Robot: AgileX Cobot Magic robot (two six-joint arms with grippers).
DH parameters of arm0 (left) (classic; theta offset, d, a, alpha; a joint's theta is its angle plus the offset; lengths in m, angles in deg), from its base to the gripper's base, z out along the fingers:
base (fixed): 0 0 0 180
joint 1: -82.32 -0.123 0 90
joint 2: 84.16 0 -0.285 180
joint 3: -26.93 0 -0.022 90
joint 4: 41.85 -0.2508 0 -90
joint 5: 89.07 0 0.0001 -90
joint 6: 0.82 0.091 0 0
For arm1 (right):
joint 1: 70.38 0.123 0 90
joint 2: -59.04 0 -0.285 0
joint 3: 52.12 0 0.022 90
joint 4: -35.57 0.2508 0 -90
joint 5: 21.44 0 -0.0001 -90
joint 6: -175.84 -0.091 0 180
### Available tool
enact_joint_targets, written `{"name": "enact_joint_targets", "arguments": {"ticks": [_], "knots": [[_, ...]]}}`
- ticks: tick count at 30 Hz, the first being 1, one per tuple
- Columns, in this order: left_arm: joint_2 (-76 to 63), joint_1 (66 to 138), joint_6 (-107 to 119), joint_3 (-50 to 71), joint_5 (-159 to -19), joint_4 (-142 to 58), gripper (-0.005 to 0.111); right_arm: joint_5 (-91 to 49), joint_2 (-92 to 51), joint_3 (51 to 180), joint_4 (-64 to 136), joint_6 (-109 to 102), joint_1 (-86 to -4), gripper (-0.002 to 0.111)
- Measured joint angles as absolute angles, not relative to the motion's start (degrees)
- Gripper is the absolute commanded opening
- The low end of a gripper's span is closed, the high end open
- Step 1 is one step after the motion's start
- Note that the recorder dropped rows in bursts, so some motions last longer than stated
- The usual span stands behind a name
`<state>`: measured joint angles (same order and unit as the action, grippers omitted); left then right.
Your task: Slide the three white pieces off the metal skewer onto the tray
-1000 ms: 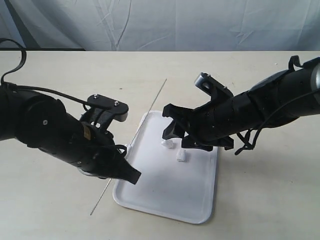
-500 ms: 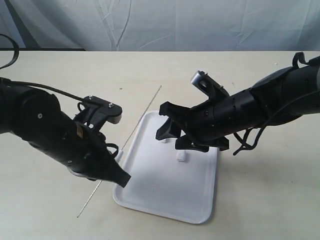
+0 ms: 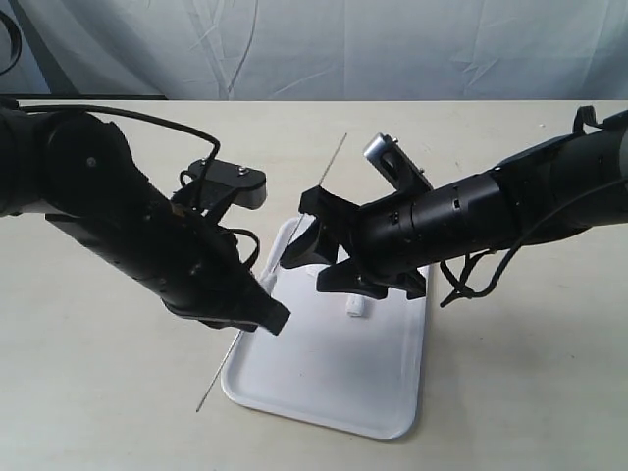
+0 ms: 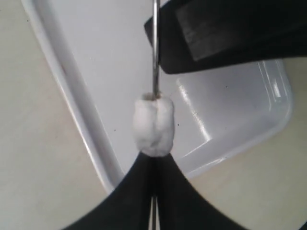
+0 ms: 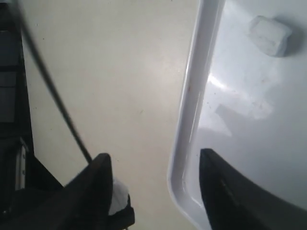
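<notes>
My left gripper (image 3: 267, 316) is shut on the thin metal skewer (image 3: 324, 177), which slants from the table's far middle down past the tray's left edge. In the left wrist view one white piece (image 4: 153, 123) sits threaded on the skewer (image 4: 155, 48), touching the shut fingertips of the left gripper (image 4: 154, 155). My right gripper (image 3: 312, 263) hangs open over the tray's far left corner, close to the skewer. The right wrist view shows the right gripper (image 5: 153, 163) open across the rim of the tray (image 5: 192, 105), the skewer (image 5: 48, 81) beside one finger. Another white piece (image 3: 358, 307) lies on the tray (image 3: 334, 378).
The tray lies on a bare beige table (image 3: 510, 392) with a pale cloth backdrop (image 3: 324, 44) behind it. Both black arms crowd the tray's far half. A white piece (image 5: 270, 34) lies loose on the tray, on the near side of the right fingers.
My left arm has swung right and lifted, carrying the skewer to the right. The right gripper has moved left toward the skewer and now covers a white piece that lay on the tray.
</notes>
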<state>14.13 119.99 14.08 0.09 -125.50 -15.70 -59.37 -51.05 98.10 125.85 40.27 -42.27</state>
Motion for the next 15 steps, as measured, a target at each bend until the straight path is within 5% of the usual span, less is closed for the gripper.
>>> {"name": "enact_joint_targets", "arguments": {"ticks": [15], "knots": [[18.7, 119.2, 16.1, 3.1, -125.5, -13.1, 0.0, -59.5, -51.1, 98.1, 126.8, 41.7, -42.3, 0.053]]}}
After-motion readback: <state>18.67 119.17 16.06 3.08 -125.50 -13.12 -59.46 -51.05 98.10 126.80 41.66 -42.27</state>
